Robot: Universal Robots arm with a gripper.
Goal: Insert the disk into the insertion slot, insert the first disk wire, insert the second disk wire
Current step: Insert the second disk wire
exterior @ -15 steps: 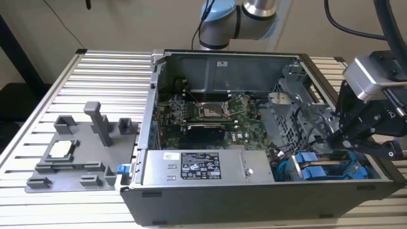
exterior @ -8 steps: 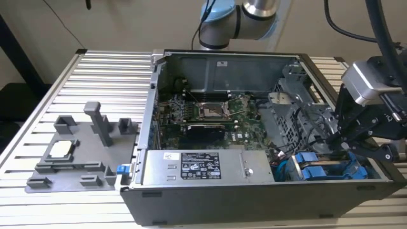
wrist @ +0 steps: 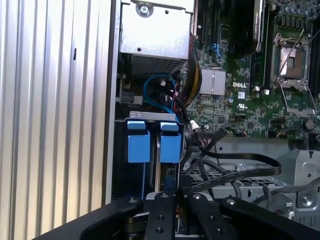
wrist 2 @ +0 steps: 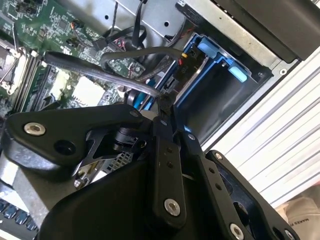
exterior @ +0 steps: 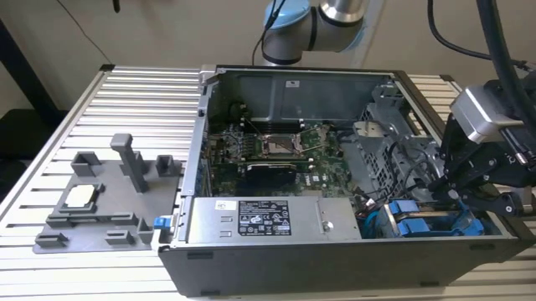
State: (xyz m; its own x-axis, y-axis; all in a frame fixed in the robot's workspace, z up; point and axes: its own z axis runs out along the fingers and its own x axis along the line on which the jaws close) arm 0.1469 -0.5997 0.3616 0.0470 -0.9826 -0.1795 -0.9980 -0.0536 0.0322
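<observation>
Open computer case [exterior: 277,251] lies on a slatted table [exterior: 134,113]. Gripper [exterior: 463,194] is at the case's corner on the exterior view's right, reaching down into the drive bay w/ the blue carriers [exterior: 427,222]. Disk itself can't be made out; the blue carrier tabs [wrist: 150,142] sit side by side in the bay, directly under/ahead of the gripper [wrist: 172,200] in the first wrist view. In the second wrist view, gripper [wrist 2: 162,107] tip is touching a black cable [wrist 2: 140,52] beside the blue bay [wrist 2: 220,65]. Fingers look together, pinched at the cable connector. Power supply [exterior: 268,219] is just beside the bay.
</observation>
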